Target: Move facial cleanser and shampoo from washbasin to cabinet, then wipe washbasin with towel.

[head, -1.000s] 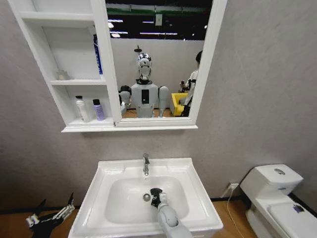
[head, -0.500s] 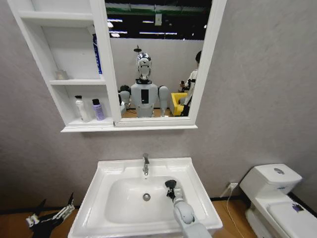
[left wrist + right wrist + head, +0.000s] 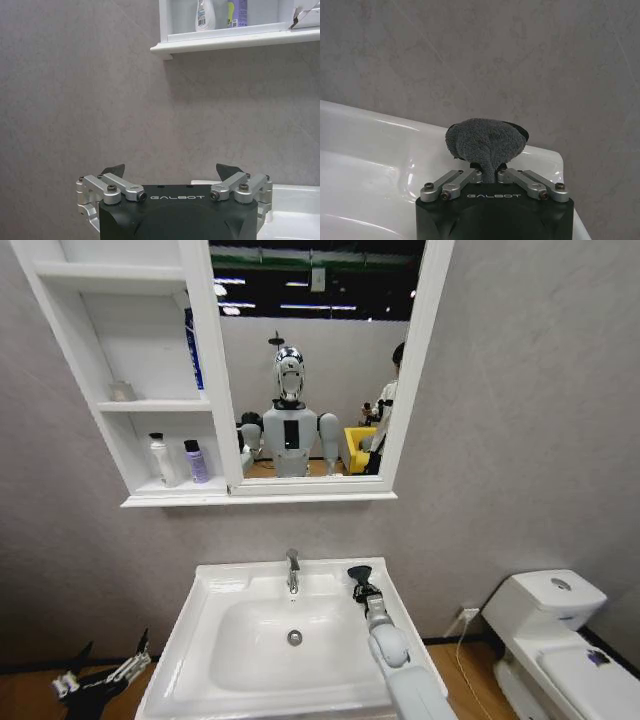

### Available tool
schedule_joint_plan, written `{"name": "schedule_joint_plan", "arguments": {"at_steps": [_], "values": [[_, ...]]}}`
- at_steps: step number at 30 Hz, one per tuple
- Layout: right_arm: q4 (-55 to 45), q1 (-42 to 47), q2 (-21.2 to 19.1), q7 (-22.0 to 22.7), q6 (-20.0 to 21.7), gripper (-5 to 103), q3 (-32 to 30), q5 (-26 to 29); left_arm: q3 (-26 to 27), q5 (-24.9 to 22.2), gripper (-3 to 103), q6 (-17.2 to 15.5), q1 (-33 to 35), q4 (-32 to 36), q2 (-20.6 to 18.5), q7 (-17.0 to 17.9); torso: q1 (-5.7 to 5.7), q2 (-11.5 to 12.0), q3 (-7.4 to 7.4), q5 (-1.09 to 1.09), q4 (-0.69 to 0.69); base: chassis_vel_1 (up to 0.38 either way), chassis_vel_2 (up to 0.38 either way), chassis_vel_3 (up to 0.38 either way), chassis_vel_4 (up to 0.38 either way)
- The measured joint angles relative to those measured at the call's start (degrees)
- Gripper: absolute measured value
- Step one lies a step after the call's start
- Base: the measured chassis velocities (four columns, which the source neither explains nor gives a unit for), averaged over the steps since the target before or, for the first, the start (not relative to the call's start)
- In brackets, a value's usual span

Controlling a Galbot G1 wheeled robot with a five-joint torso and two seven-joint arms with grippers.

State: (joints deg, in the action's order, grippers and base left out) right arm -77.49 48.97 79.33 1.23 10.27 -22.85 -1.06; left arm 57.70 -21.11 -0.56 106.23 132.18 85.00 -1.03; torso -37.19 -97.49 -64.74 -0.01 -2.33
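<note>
The right gripper (image 3: 358, 577) has travelled from the drain (image 3: 294, 637) in the middle of the bowl out to the back right corner of the washbasin (image 3: 215, 585), beside the faucet (image 3: 292, 570); its fingers are clamped on the towel (image 3: 486, 141), which bunches ahead of them as a dark grey wad just over the white rim; that sweep from centre to corner suggests the wiping stage is well under way, with the right side of the bowl covered and the left side possibly still to do. Both bottles already stand in the cabinet (image 3: 110, 420), the white bottle (image 3: 159, 458) and the purple bottle (image 3: 196, 461) side by side on its lowest shelf, so the moving part of the task looks finished; the washbasin ledges carry nothing else. The left gripper (image 3: 171, 172) hangs low off the washbasin's left front corner, fingers spread wide and holding nothing, parked as before. The washbasin is glossy white ceramic, likely slick under cloth; the wall (image 3: 500, 440) behind is mottled grey; a white toilet (image 3: 560, 640) sits at the right, and the mirror (image 3: 310, 360) reflects the robot itself.
</note>
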Motion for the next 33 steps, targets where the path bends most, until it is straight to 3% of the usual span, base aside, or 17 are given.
{"name": "schedule_joint_plan", "arguments": {"at_steps": [2, 5, 8, 12, 13, 14, 17, 18, 20, 22, 28, 33], "values": [[1.4, -1.1, -0.3, -1.8, -0.5, 5, -0.6, 0.8, 0.0, 0.0, 100, 0.0, 0.0, 0.0, 0.0, 0.0, 0.00, 0.0, -0.01, 0.02, 0.00, 0.000, 0.000, 0.000, 0.000], [2.8, -2.5, -0.6, -2.4, -0.5, 14, -1.2, 1.6, 0.0, 0.0, 100, 0.0, 0.0, 0.0, 0.0, 0.0, 0.00, 0.0, 0.00, 0.01, 0.01, 0.000, 0.000, 0.000, 0.000], [3.7, -2.8, -0.5, -0.9, 0.0, 30, -1.5, 1.5, 0.0, 0.0, 100, 0.0, 0.0, 0.0, 0.0, 0.0, 0.00, 0.0, 0.00, 0.02, 0.01, 0.000, 0.000, 0.000, 0.000], [2.7, -1.8, -0.5, 0.6, 1.2, 35, -1.4, 1.2, 0.0, 0.0, 100, 0.0, 0.0, 0.0, 0.0, 0.0, 0.00, 0.0, 0.00, 0.02, 0.01, 0.000, 0.000, 0.000, 0.000], [1.9, -1.2, -0.5, 1.3, 1.9, 46, -1.3, 1.2, 0.0, 0.0, 100, 0.0, 0.0, 0.0, 0.0, 0.0, 0.00, 0.0, 0.00, 0.02, 0.01, 0.000, 0.000, 0.000, 0.000], [1.9, -1.2, -0.5, 1.3, 1.9, 46, -1.3, 1.2, 0.0, 0.0, 100, 0.0, 0.0, 0.0, 0.0, 0.0, 0.00, 0.0, 0.00, 0.02, 0.01, 0.000, 0.000, 0.000, 0.000], [1.4, -0.6, -0.6, 2.2, 2.4, 62, -1.1, 1.2, 0.0, 0.0, 100, 0.0, 0.0, 0.0, 0.0, 0.0, 0.00, 0.0, 0.00, 0.02, 0.01, 0.000, 0.000, 0.000, 0.000], [1.4, -0.6, -0.6, 2.2, 2.4, 62, -1.1, 1.2, 0.0, 0.0, 100, 0.0, 0.0, 0.0, 0.0, 0.0, 0.00, 0.0, 0.00, 0.02, 0.01, 0.000, 0.000, 0.000, 0.000], [1.3, -0.5, -0.8, 2.5, 2.5, 74, -1.1, 1.2, 0.0, 0.0, 100, 0.0, 0.0, 0.0, 0.0, 0.0, 0.00, 0.0, 0.00, 0.01, 0.01, 0.000, 0.000, 0.000, 0.000], [1.2, -0.5, -0.9, 2.6, 2.6, 74, -1.1, 1.3, 0.0, 0.0, 100, 0.0, 0.0, 0.0, 0.0, 0.0, 0.00, 0.0, 0.00, 0.01, 0.01, 0.000, 0.000, 0.000, 0.000], [-1.0, 1.0, -1.4, 3.1, 2.3, 99, -1.2, 1.6, 0.0, 0.0, 100, 0.0, 0.0, 0.0, 0.0, 0.0, 0.00, 0.0, 0.00, 0.01, 0.01, 0.000, 0.000, 0.000, 0.000], [-3.3, 2.8, -1.7, 3.3, 2.1, 100, -1.1, 1.8, 0.0, 0.0, 100, 0.0, 0.0, 0.0, 0.0, 0.0, 0.00, 0.0, 0.00, 0.01, 0.01, 0.000, 0.000, 0.000, 0.000]]}}
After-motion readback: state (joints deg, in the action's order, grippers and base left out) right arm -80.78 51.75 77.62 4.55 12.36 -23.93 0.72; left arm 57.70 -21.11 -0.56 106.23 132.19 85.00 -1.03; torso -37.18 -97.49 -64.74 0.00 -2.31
